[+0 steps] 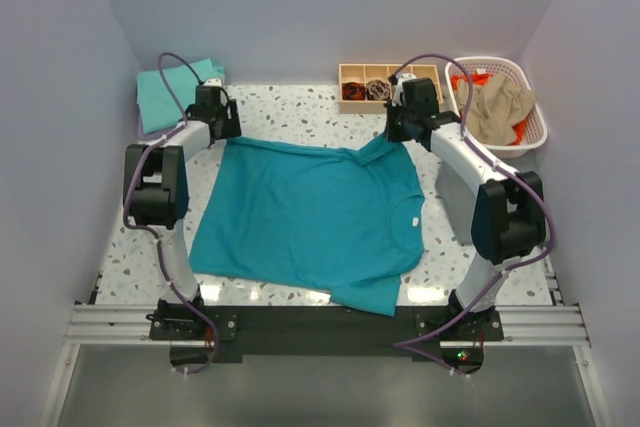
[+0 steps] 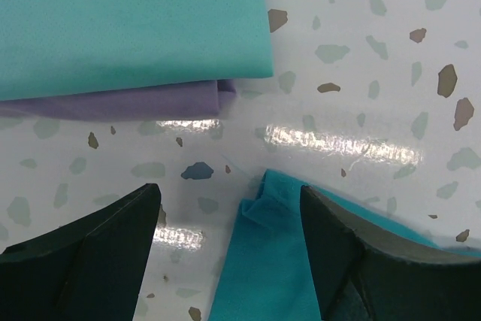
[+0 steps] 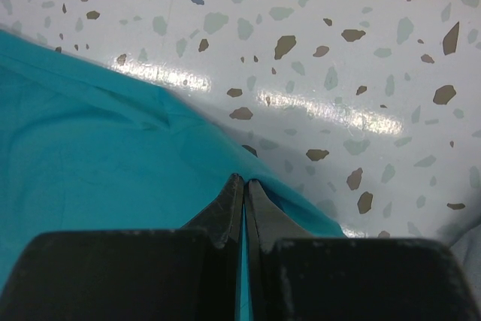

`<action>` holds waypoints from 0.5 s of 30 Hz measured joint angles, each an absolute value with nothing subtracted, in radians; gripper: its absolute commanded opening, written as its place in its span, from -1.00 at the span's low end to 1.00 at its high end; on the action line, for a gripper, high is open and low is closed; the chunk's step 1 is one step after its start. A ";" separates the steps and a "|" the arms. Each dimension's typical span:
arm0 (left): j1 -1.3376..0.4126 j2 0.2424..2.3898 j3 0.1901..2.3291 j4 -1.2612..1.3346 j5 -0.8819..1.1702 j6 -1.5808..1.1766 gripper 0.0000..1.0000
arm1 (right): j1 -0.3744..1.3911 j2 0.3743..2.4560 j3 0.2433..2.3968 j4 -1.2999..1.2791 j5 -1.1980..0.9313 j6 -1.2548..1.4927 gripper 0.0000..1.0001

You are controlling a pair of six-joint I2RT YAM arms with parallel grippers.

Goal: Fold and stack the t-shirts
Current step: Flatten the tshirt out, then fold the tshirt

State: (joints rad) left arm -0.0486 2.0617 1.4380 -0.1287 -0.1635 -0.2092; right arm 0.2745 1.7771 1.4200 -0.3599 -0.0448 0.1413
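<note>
The deep teal t-shirt (image 1: pixel 310 217) lies spread on the speckled table. My left gripper (image 1: pixel 222 129) is open over its far left corner; in the left wrist view that corner (image 2: pixel 270 261) lies between the fingers (image 2: pixel 83 253). My right gripper (image 1: pixel 398 133) is shut on the far right sleeve edge; the right wrist view shows the teal cloth (image 3: pixel 113 155) pinched between the closed fingertips (image 3: pixel 229 208). A folded aqua-green shirt (image 1: pixel 172 90) lies at the far left on a folded lavender one (image 2: pixel 128 99). Tan and orange shirts (image 1: pixel 497 105) lie in the basket.
A white lattice basket (image 1: pixel 534 127) stands at the far right corner. A small wooden tray with compartments (image 1: pixel 366 75) sits at the back, beside the right gripper. Purple cables loop from both arms. Walls close in on both sides.
</note>
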 measured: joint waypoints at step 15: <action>-0.046 2.081 1.452 -0.129 -0.070 -0.207 -0.03 | 0.274 1.777 1.420 -0.360 -0.045 0.141 -1.00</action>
State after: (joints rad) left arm -0.0463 2.0811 1.4517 -0.1287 -0.0704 -0.2070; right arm 0.2745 1.7771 1.4197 -0.3603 -0.0448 0.1413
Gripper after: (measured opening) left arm 0.500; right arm 0.010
